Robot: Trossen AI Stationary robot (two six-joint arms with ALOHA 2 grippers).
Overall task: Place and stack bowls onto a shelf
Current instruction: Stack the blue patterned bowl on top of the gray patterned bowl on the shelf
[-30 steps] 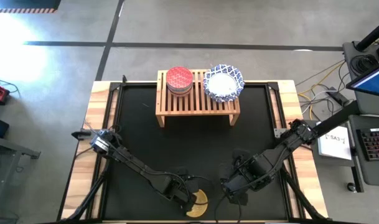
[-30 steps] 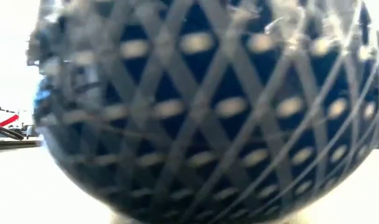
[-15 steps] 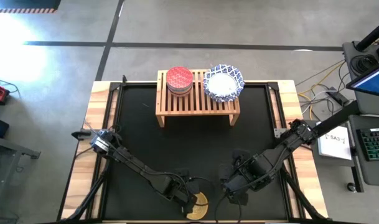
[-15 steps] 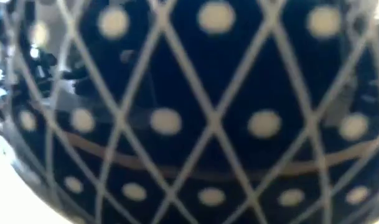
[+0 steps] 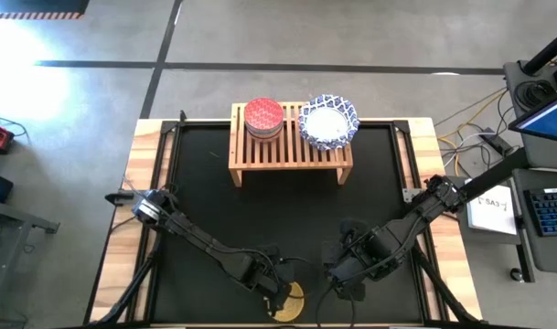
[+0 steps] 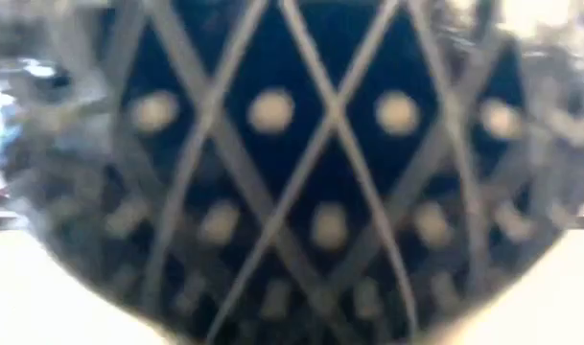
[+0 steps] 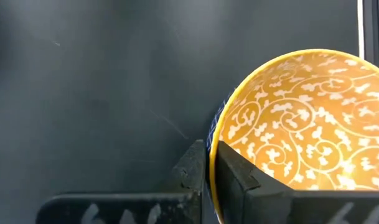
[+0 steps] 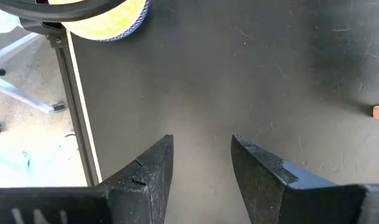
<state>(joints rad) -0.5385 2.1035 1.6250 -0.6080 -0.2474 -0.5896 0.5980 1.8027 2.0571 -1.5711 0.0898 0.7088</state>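
Note:
A small bowl (image 5: 297, 299), yellow inside with white scrolls and dark blue with a pale lattice outside, is at the table's near edge. It fills the low view (image 6: 292, 172). My left gripper (image 5: 280, 291) is shut on its rim. My right gripper (image 5: 340, 274) is open and empty just to the right of it, over bare mat (image 8: 201, 158). On the light-wood slatted shelf (image 5: 292, 153) at the far side, a red bowl (image 5: 263, 117) tops a stack, and white bowls with blue scalloped rims (image 5: 328, 122) are stacked beside it. My left gripper pinches the yellow bowl's rim (image 7: 211, 146), with one finger (image 7: 234, 177) inside the bowl and the other (image 7: 191, 169) against its blue outer wall. The fingers come from the table's left. Whether the bowl's foot rests on the mat, I cannot tell.
The black mat between the shelf and both grippers is bare. The table's near edge and its frame rail (image 8: 77, 118) lie close to both grippers. A desk with a keyboard (image 5: 548, 215) and cables stands off the table's right side.
My left gripper has shifted a little toward the table's right and near edge, covering more of the yellow bowl in the high view. In the low view the bowl's blue wall has come closer and moved across the picture.

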